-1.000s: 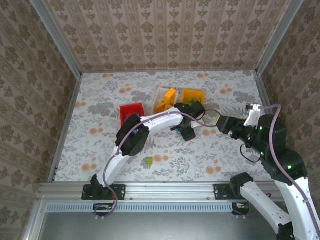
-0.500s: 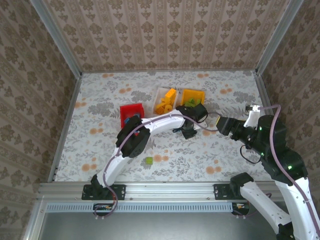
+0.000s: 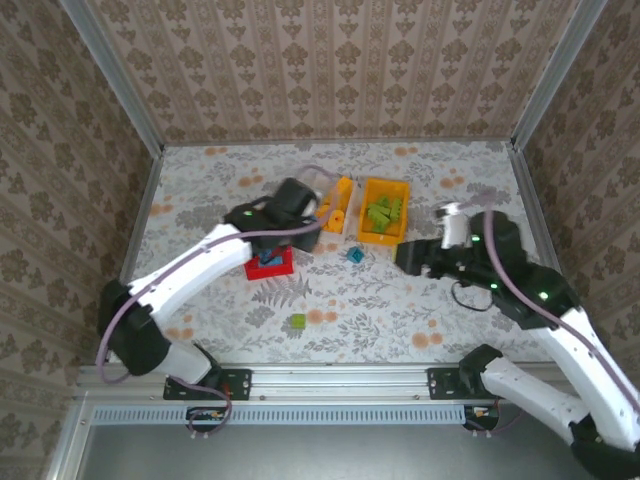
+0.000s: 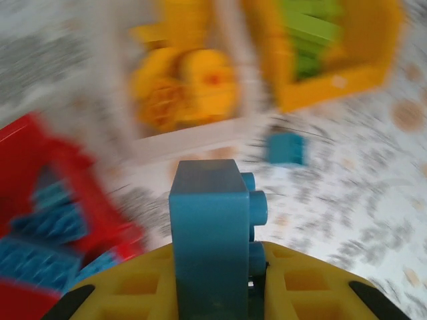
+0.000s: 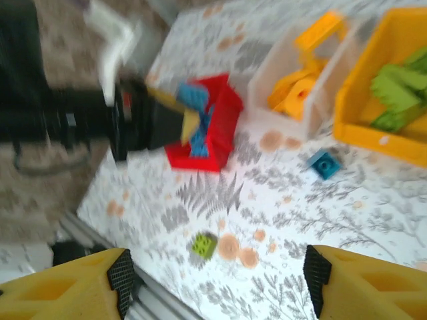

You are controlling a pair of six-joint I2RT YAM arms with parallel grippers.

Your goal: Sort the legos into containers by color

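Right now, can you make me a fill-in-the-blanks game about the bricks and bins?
1. The left claw grips a ___ brick.
2. The yellow bin holds ___ bricks.
3. The white bin holds ___ pieces.
4. The right claw is ___.

Missing words: blue, green, orange, open.
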